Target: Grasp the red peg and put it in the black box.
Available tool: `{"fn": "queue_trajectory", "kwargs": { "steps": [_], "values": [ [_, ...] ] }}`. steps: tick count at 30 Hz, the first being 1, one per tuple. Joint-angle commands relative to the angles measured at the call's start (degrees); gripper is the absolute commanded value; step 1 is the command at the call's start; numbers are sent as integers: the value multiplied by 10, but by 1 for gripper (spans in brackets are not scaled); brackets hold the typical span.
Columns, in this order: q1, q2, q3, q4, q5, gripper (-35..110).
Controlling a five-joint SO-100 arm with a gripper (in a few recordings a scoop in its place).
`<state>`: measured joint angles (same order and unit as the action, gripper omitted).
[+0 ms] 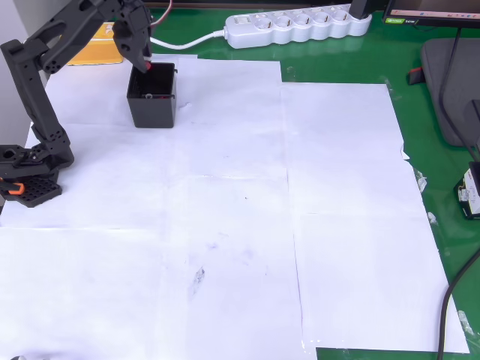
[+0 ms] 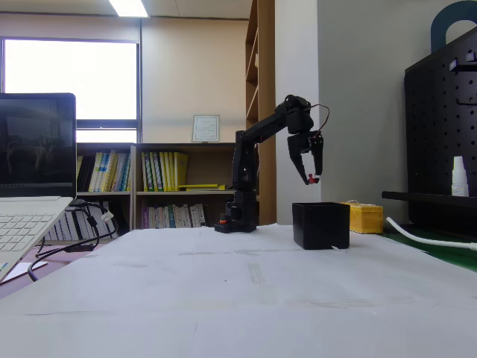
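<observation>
From the overhead view, the black arm (image 1: 45, 82) stands at the left edge of the surface (image 1: 247, 225), which is covered with white paper. The arm bends toward the far left corner. Its end effector (image 1: 148, 64) points down over the black box (image 1: 153, 96). The black box sits near the far left corner, on the paper. The red peg (image 1: 152, 67) shows as a small red spot at the fingertips, just over the far rim of the box. A yellow box (image 1: 96, 49) lies behind the arm at the far edge. A white power strip (image 1: 298, 26) lies along the far edge on the green mat (image 1: 450, 187).

From the fixed view, the end effector (image 2: 311, 177) hangs in the air above the black box (image 2: 321, 225). Its two fingers are pinched on the red peg (image 2: 311, 179), a tiny red bit at the very tips. The peg is up above the box, not touching it. The yellow box (image 2: 365, 218) sits just behind the black box. A laptop (image 2: 30, 194) stands at the left edge.
</observation>
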<state>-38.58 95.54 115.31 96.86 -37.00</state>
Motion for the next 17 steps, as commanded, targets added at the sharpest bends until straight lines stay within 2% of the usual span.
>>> {"fn": "queue_trajectory", "kwargs": {
  "steps": [1,8,10,11,12,14,17],
  "values": [
    [-5,-10,0,-18,-2,0],
    [-9,-2,-33,-45,10,3],
    [-7,-2,-35,-44,20,11],
    [-7,-2,-37,-41,19,20],
    [-8,-2,-38,-36,14,37],
    [-10,-5,-37,-31,7,43],
    [-8,-6,-32,-30,6,43]
  ]
}}
